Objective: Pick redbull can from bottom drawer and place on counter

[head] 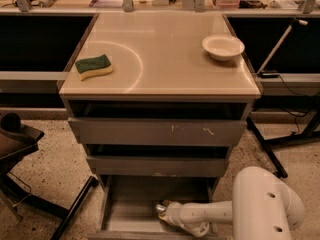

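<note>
The bottom drawer stands pulled open at the foot of the cabinet, a shallow grey tray. My white arm reaches into it from the right, low over the drawer floor. The gripper is at the drawer's middle. A small shiny silver piece shows at the gripper's left tip; it looks like the redbull can, mostly hidden by the gripper. The beige counter lies above, with a faint pale arc mark.
A green sponge lies at the counter's left and a white bowl at its back right. Two wider grey drawers stand partly open above the bottom one. A black stand is on the floor at left, cables and poles at right.
</note>
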Controlling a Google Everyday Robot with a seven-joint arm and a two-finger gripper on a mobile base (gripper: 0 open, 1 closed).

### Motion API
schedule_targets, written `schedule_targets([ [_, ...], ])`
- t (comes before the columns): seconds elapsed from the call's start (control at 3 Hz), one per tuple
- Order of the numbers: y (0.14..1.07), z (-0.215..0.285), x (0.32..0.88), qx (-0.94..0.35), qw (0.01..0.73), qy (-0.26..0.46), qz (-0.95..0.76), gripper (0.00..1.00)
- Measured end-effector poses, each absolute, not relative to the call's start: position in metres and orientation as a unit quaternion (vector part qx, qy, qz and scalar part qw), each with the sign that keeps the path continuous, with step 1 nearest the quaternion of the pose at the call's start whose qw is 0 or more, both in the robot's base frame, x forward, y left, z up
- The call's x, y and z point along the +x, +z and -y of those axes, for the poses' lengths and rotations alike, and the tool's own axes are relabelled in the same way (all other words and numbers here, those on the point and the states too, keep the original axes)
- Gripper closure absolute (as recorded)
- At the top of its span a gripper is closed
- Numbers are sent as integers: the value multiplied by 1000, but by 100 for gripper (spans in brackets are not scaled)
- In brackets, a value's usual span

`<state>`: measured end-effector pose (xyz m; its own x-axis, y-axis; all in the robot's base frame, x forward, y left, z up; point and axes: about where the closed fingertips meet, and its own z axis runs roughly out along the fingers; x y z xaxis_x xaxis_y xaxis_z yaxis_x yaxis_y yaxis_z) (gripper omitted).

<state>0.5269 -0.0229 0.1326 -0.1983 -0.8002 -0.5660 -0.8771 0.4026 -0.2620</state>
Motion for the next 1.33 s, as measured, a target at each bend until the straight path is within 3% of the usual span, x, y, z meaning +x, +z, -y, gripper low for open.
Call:
schedule_targets([
  [0.33, 135, 22, 525, -539, 329, 55, -773, 100],
  [0.67, 155, 23, 513, -527, 351, 34, -773, 100],
  [1.33, 321, 19, 486, -459, 504, -58, -729, 100],
])
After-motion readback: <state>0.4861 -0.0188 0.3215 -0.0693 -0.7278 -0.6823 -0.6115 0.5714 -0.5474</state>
